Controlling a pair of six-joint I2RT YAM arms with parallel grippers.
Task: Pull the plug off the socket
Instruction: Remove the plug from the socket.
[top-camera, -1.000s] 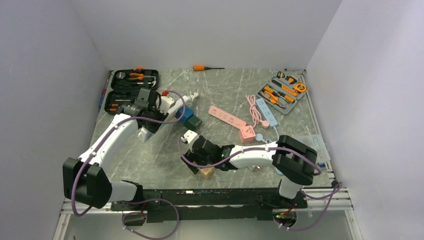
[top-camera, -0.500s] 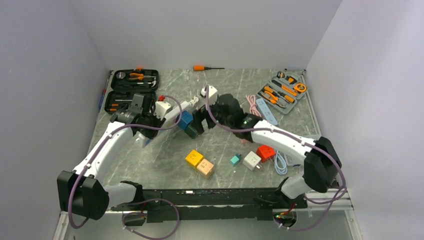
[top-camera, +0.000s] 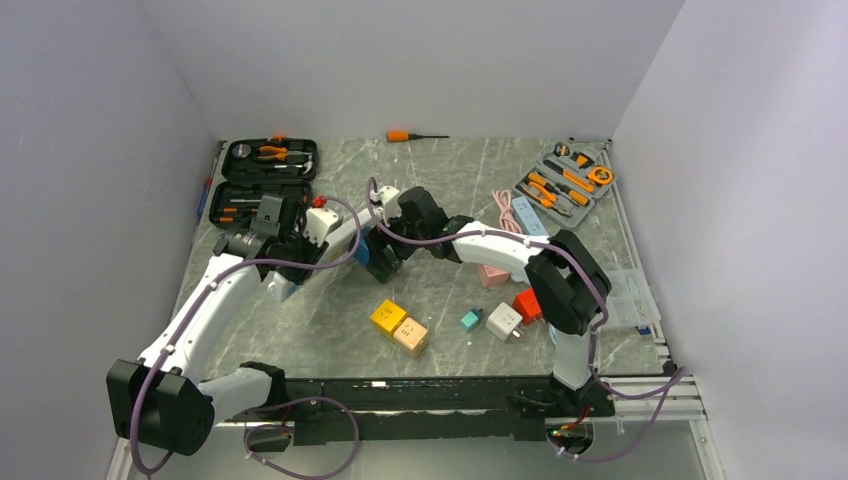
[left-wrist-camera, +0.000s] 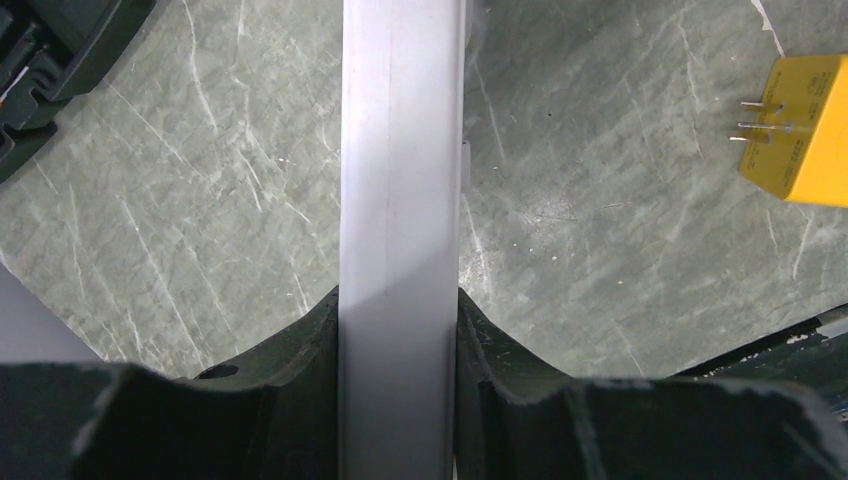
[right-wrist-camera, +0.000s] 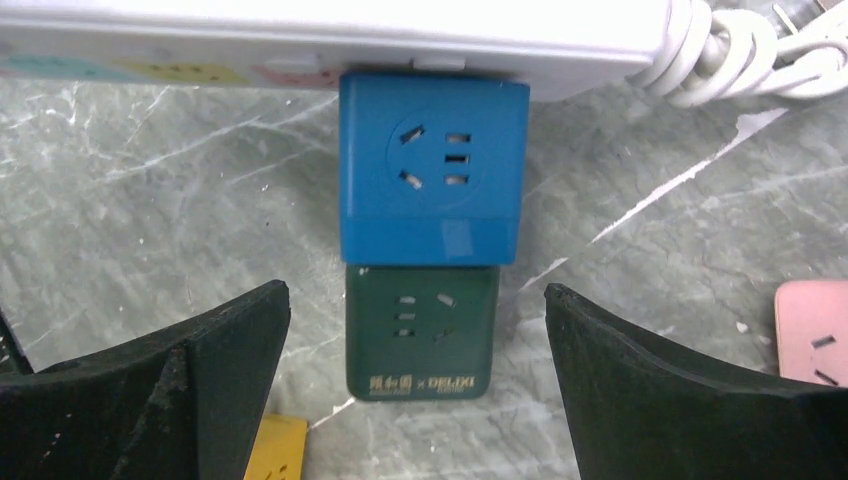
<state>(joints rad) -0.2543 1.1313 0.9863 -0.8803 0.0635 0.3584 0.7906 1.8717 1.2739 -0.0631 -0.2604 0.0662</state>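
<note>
A white power strip (top-camera: 345, 226) is held up above the marble table, with my left gripper (left-wrist-camera: 400, 330) shut on its body (left-wrist-camera: 400, 200). A blue cube plug (right-wrist-camera: 432, 170) is plugged into the strip's side (right-wrist-camera: 330, 35), and a dark green cube plug (right-wrist-camera: 422, 330) is stacked on the blue one's outer face. My right gripper (right-wrist-camera: 415, 310) is open wide, its black fingers (right-wrist-camera: 230, 370) on either side of the green plug without touching it. In the top view the right gripper (top-camera: 388, 252) covers most of the green plug; the blue plug (top-camera: 364, 252) peeks out beside it.
Loose cube plugs lie near the front: yellow (top-camera: 388, 317), peach (top-camera: 411, 337), teal (top-camera: 469, 320), white (top-camera: 503, 321), red (top-camera: 529, 305). A pink strip (top-camera: 492, 272) sits under the right arm. A black tool case (top-camera: 268, 170), grey tool tray (top-camera: 565, 185) and screwdriver (top-camera: 415, 135) line the back.
My right arm swung from the front of the table back to the power strip and its jaws opened wide around the green plug. The left gripper kept its hold on the strip.
</note>
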